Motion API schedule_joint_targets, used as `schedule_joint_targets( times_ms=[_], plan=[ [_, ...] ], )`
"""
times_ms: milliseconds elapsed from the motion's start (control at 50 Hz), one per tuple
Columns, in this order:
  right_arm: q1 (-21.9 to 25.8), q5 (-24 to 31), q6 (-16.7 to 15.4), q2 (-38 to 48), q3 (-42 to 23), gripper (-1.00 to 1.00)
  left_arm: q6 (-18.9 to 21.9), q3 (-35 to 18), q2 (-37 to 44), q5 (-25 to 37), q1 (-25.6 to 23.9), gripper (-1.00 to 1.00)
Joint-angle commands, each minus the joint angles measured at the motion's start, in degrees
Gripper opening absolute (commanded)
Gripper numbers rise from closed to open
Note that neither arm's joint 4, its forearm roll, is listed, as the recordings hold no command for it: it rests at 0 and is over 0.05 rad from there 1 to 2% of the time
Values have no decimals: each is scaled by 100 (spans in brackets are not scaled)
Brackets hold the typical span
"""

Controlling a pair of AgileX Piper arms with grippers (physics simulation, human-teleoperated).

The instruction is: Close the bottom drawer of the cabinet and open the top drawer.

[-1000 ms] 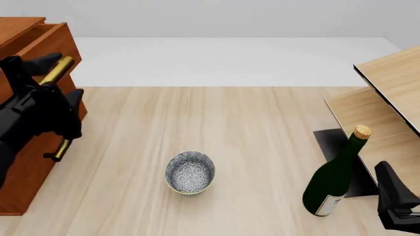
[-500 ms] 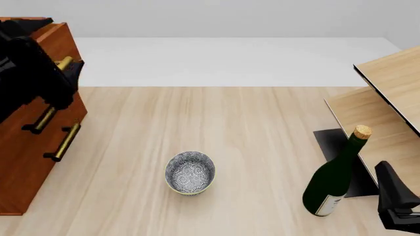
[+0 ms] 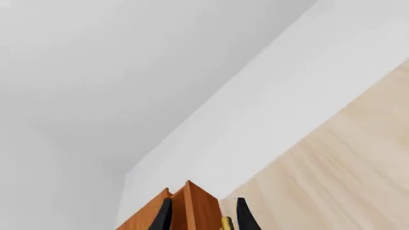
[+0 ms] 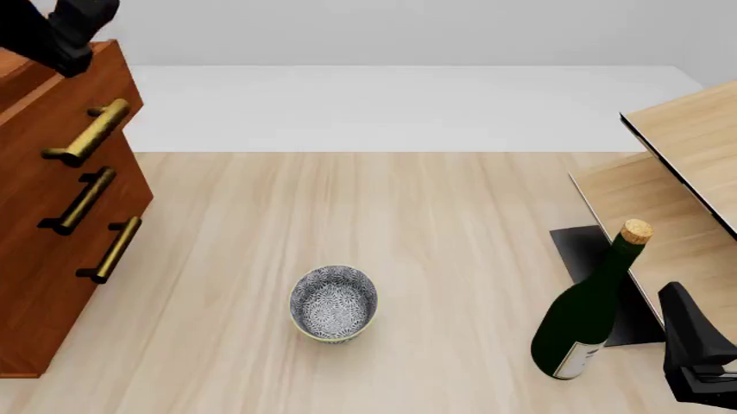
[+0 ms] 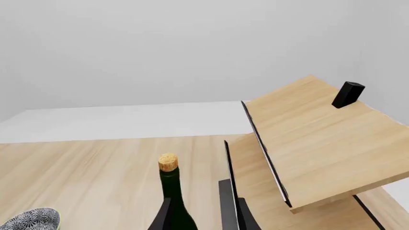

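The reddish-brown cabinet (image 4: pixel 47 285) stands at the left edge of the table. Its top drawer (image 4: pixel 58 108), middle drawer and bottom drawer (image 4: pixel 69 302) each show a brass bar handle, and the top drawer is pulled open. My left gripper (image 4: pixel 72 53) hangs above the cabinet's top front corner, partly cut off by the frame. In the left wrist view it (image 3: pixel 203 218) is open, with its fingers on either side of the cabinet's corner (image 3: pixel 191 206). My right gripper (image 4: pixel 691 362) rests at the near right, open and empty (image 5: pixel 204 218).
A patterned bowl (image 4: pixel 334 302) sits in the middle near the front. A dark green wine bottle (image 4: pixel 588 310) stands just left of my right gripper. Pale light-wood shelving (image 4: pixel 679 164) with a black base (image 4: pixel 582 246) fills the right side.
My left arm has risen from in front of the drawer fronts to above the cabinet's top corner, uncovering all three handles. The right arm has not moved.
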Motion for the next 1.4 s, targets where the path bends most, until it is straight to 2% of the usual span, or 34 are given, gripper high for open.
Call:
schedule_joint_targets(
  times_ms=[20, 60, 100, 180, 220, 240, 280, 300, 320, 420, 500, 520, 560, 640, 680, 700, 800, 960, 1400],
  plan=[
    [-3, 0, 5, 0, -1, 100, -1405, -1178, 441, 1215, -54, 100],
    [-5, -1, 10, 0, 0, 100, -1744, -1412, 540, 1457, -51, 100],
    [-8, -1, 9, 1, 0, 100, -1748, -1428, 521, 1494, 119, 100],
    [-10, 2, 10, 1, -3, 100, -2154, -1720, 690, 1846, 39, 100],
    [-10, 2, 8, 1, -2, 100, -2236, -1769, 689, 1930, 191, 100],
    [-11, 2, 11, 1, -2, 100, -2145, -1737, 641, 1891, 162, 100],
    [-9, 0, 8, 1, 0, 100, -2341, -1858, 692, 2040, 306, 100],
    [-10, 0, 8, 1, 0, 100, -2310, -1877, 687, 2063, 259, 100],
    [-10, 1, 6, 1, 0, 100, -2375, -1919, 683, 2125, 427, 100],
    [-10, 1, 2, 1, 2, 100, -2557, -2102, 742, 2363, 431, 100],
    [-10, -2, 2, 1, 4, 100, -2879, -2299, 831, 2612, 583, 100],
    [-10, -4, -1, 1, 6, 100, -2796, -2316, 820, 2589, 509, 100],
    [-9, -6, 0, 1, 7, 100, -2967, -2419, 870, 2693, 654, 100],
    [-10, -8, 3, 1, 8, 100, -3046, -2498, 922, 2774, 595, 100],
    [-10, -7, 4, 0, 7, 100, -3343, -2548, 1030, 2933, 593, 100],
    [-10, -7, 4, 0, 7, 100, -3261, -2504, 985, 2891, 652, 100],
    [-8, -11, 1, 0, 11, 100, -3549, -2431, 1042, 3018, 773, 100],
    [-9, -14, -7, 0, 15, 100, -3715, -2436, 1001, 3118, 825, 100],
    [-7, -12, -43, 1, 19, 100, -3776, -2100, 816, 3060, 1165, 100]
  ],
)
